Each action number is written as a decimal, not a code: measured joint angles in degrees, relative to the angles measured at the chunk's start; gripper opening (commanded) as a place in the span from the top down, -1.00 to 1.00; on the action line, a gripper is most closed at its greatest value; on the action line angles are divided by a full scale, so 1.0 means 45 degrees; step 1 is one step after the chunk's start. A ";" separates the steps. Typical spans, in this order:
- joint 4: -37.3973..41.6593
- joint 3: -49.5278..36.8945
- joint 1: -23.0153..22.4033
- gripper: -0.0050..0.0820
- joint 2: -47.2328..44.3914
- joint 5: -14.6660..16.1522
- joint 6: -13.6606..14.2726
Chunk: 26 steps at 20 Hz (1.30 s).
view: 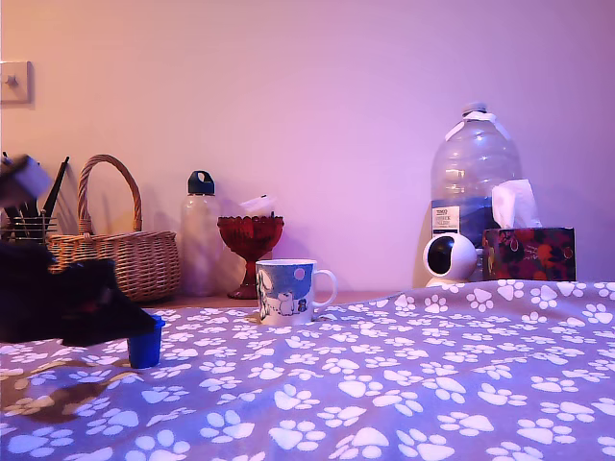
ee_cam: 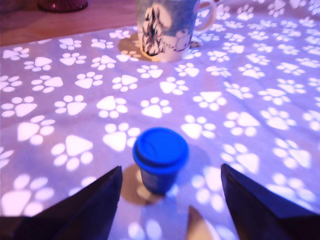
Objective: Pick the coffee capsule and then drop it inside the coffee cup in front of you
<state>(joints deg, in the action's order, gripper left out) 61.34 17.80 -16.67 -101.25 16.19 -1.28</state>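
- Arm comes in from the exterior view's left as a dark blurred mass; I can't resolve its shape there, and the frame edge cuts it off.
- Gripper (ee_cam: 167, 200): wrist view shows both fingers (ee_cam: 90, 210) spread wide, one either side of the coffee capsule (ee_cam: 160, 165), neither touching it. Holding nothing.
- Capsule stands upright on the cloth, wide rim up. In the exterior view it sits at the arm's tip, partly covered by it (view: 145, 348).
- Coffee cup (view: 285, 291) stands beyond the capsule, well apart, handle toward the exterior view's right. Wrist view cuts off its top (ee_cam: 165, 30), so I can't see inside it.
- Surface: purple blanket (view: 404, 384) with white paw prints, rumpled, rising toward the exterior view's right. A strip of wood table (ee_cam: 60, 22) shows behind it.
- Room: plain wall, strong pink-violet light, a wall switch (view: 13, 82) at the exterior view's far left.
- Along the wall: wicker basket (view: 120, 254), grey bottle with a dark cap (view: 201, 235), red glass goblet (view: 251, 240) right behind the cup, big clear water jug (view: 473, 182), small round white camera (view: 450, 257), tissue box (view: 528, 253).
- Dark rods stick up left of the basket, too murky to identify.
- Nothing sits between capsule and cup.
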 measured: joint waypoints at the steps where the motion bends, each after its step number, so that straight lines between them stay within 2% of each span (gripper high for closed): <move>1: 0.0000 0.0238 -0.0019 -0.43 -0.0223 0.0000 0.0005; 11: -0.0121 0.1438 -0.0180 -0.41 -0.1836 0.0049 0.0024; 14: -0.0495 0.1899 -0.0282 -0.14 -0.2127 0.0053 0.0034; 17: -0.0767 0.2021 -0.0350 0.34 -0.2186 0.0058 0.0034; 18: -0.0782 0.2021 -0.0359 0.43 -0.2186 0.0058 0.0034; 21: -0.0787 0.2021 -0.0359 0.51 -0.2186 0.0058 0.0034; 26: -0.0777 0.2021 -0.0359 0.51 -0.2186 0.0092 0.0034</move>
<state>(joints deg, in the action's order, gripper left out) 57.84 26.89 -18.28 -111.09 16.60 -1.13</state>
